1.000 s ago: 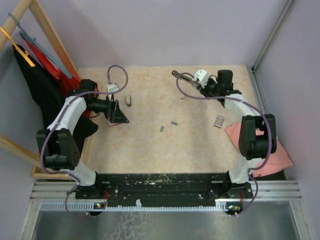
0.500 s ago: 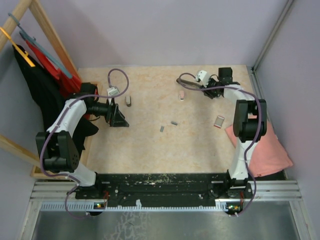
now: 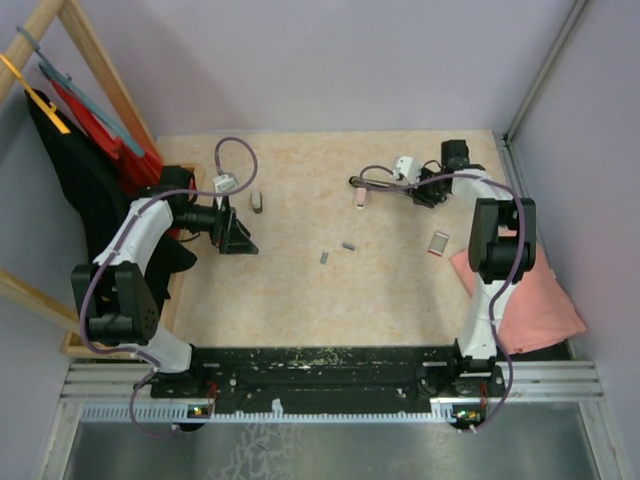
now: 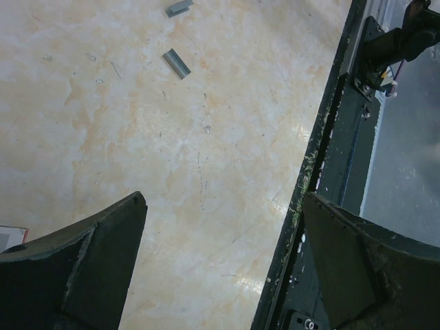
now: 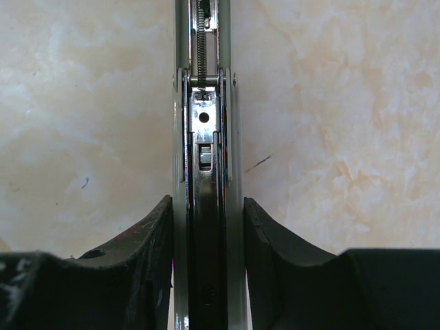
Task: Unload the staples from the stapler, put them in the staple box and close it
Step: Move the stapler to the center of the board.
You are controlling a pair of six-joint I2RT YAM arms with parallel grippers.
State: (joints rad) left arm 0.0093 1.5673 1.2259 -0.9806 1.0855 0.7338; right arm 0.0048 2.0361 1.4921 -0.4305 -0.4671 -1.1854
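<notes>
1. Right end effector (image 5: 206, 203) is clamped on the stapler (image 5: 204, 117). Both fingers press against the sides of its metal body, and a coiled spring shows along the channel ahead of the grip.
2. Seen from overhead, it's at the far right of the bench (image 3: 300, 290), with the stapler sticking out leftward from it.
3. Now the staples (image 3: 348, 245): two short grey strips lie loose mid-bench, near each other. They're well apart from the stapler, and nothing is touching them.
4. Left end effector (image 3: 238, 238) is over on the left side of the bench, jaws spread wide, gripping nothing.
5. Its wrist camera looks down between those open fingers (image 4: 103, 254) at bare bench, and both staples show up near the top edge of that view.
6. Off to the right, a red-and-white box (image 3: 437, 243) lies on the bench just beside a pink cloth (image 3: 535, 305).
</notes>
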